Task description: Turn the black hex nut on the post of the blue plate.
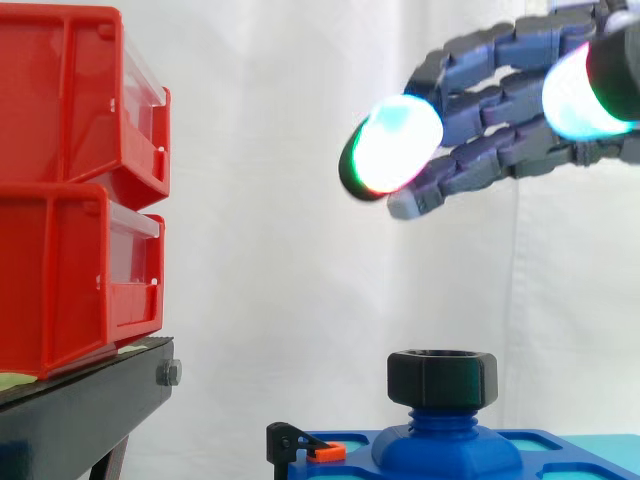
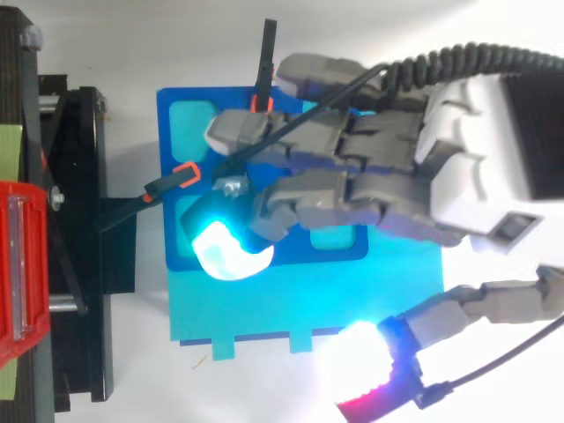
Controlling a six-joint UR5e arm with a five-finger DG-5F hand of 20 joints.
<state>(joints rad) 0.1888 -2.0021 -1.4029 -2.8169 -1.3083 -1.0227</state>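
The robot hand (image 1: 500, 100) hung open in the side view. It came in from 3 o'clock with its fingers stretched toward 9 o'clock, only loosely bent, and it had hold of nothing. Its leading fingertip (image 1: 395, 145) glowed white and cyan with a green and red edge. The thumb (image 1: 585, 95) glowed cyan-white nearer the 3 o'clock edge.

The black hex nut (image 1: 442, 378) sat at about 5 o'clock from that leading fingertip, well apart from it and untouched. It stood level on the post (image 1: 447, 418) of the blue plate (image 1: 355, 445). At 9 o'clock of the post, 1 small black clip (image 1: 300, 445) with an orange tip stood at the plate's edge.

From above, the robot hand (image 2: 467, 159) entered from 3 o'clock. Its grey fingers spread over the blue plate (image 2: 176, 141) and covered its middle, so I could not make out the nut there. The leading fingertip (image 2: 225, 251) shone near the plate's 6 o'clock edge. The thumb (image 2: 361, 352) hung clear of the plate toward 5 o'clock, at the far edge of a cyan sheet (image 2: 264, 304) that lay against the plate's 6 o'clock side. 1 clip (image 2: 181, 174) lay at the plate's 9 o'clock edge and another clip (image 2: 262, 79) at its 12 o'clock edge. The white counter (image 2: 176, 35) carried it all.

At 9 o'clock of the plate stood the black stand (image 1: 80, 400), bearing 2 red bins, 1 bin (image 1: 70, 100) stacked on the other bin (image 1: 70, 280). The white curtain (image 1: 280, 250) hung behind.
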